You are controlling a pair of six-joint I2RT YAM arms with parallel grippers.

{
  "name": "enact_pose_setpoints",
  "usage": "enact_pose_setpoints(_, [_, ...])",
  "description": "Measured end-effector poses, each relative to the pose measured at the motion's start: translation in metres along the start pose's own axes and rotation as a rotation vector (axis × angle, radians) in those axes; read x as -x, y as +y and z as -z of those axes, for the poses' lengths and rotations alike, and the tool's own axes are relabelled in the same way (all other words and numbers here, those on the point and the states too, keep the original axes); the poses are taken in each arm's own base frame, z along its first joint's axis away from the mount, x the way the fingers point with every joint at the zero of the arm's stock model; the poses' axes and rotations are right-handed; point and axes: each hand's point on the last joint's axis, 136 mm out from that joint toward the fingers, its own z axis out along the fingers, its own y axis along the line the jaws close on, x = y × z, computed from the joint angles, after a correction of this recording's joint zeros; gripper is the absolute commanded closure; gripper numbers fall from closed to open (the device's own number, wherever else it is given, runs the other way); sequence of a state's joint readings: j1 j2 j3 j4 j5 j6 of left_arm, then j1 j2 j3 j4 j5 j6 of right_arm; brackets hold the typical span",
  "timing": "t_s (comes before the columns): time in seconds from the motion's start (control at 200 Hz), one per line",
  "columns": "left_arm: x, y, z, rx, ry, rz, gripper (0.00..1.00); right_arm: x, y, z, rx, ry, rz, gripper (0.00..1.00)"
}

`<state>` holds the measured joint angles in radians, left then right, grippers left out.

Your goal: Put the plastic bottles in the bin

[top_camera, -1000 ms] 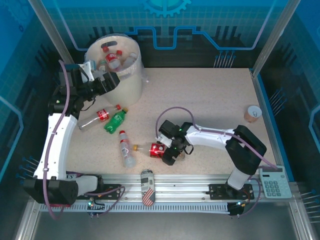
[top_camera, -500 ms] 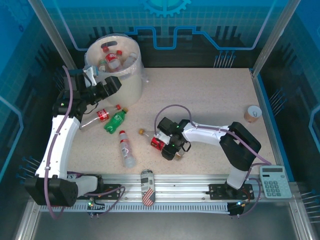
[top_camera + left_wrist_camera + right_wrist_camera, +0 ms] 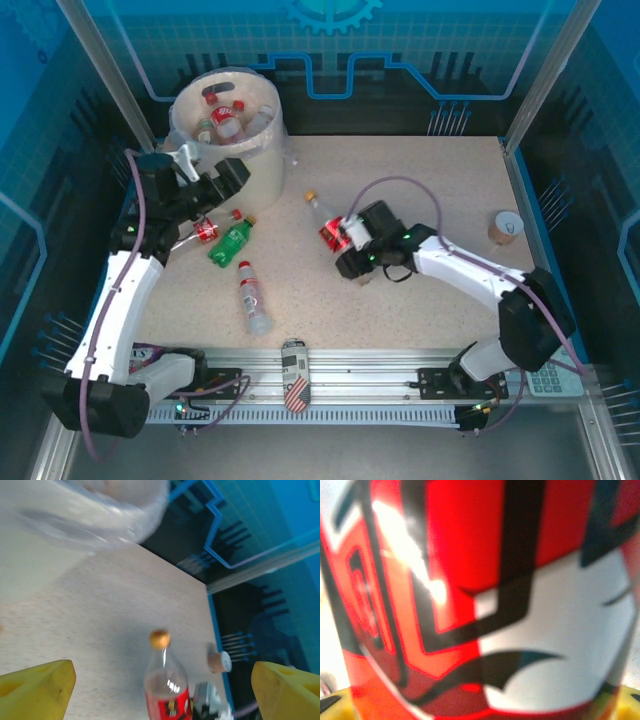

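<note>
Top view: my right gripper is clamped on the yellow-capped bottle around mid-table, cap end pointing at the far edge. My left gripper is spread wide, nothing in it, just beside the near wall of the bin, which sits in the far-left corner. Loose on the left half: a red-labelled bottle and a green bottle side by side, and a red-capped bottle closer to the near edge. The binned bottles sit inside the liner

Left wrist: my yellow fingers are far apart. The yellow-capped bottle is ahead, the paper cup beyond it

Right wrist: bottle label right at the lens, blurred, with a yellow fingertip at the bottom corner
</note>
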<state>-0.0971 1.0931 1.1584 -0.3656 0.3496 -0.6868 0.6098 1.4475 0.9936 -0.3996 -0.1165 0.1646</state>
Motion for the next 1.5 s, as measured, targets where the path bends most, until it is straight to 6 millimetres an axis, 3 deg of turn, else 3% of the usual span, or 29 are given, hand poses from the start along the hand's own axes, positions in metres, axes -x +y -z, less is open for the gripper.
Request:
enact_pose_setpoints(0.085, [-0.023,-0.019,-0.019,-0.069,0.059,0.020,0.08,0.022,-0.003,0.011,0.047,-0.106,-0.070,0.42])
enact_pose_setpoints(0.23, [-0.066,-0.035,-0.060,-0.131,0.179,0.061,0.05,0.046,0.016,0.017,0.162,-0.193,-0.098,0.41])
enact_pose_setpoints(0.38, [-0.102,-0.040,-0.094,-0.149,0.271,0.093,0.01,0.051,0.027,0.016,0.247,-0.234,-0.135,0.41])
enact_pose_setpoints(0.545, [-0.124,-0.042,-0.117,-0.160,0.317,0.107,0.01,0.049,0.039,0.015,0.338,-0.245,-0.176,0.39])
enact_pose_setpoints(0.705, [-0.128,-0.040,-0.127,-0.162,0.321,0.115,0.04,0.059,0.050,0.021,0.417,-0.285,-0.183,0.39])
enact_pose_setpoints(1.001, [-0.127,-0.041,-0.135,-0.182,0.309,0.131,0.30,0.058,0.055,0.022,0.456,-0.278,-0.200,0.39])
enact_pose_setpoints(1.111, [-0.128,-0.040,-0.137,-0.182,0.312,0.131,0.34,0.057,0.054,0.020,0.455,-0.271,-0.203,0.37])
enact_pose_setpoints(1.501, [-0.130,-0.036,-0.139,-0.170,0.319,0.130,0.37,0.061,0.048,0.026,0.452,-0.270,-0.175,0.03])
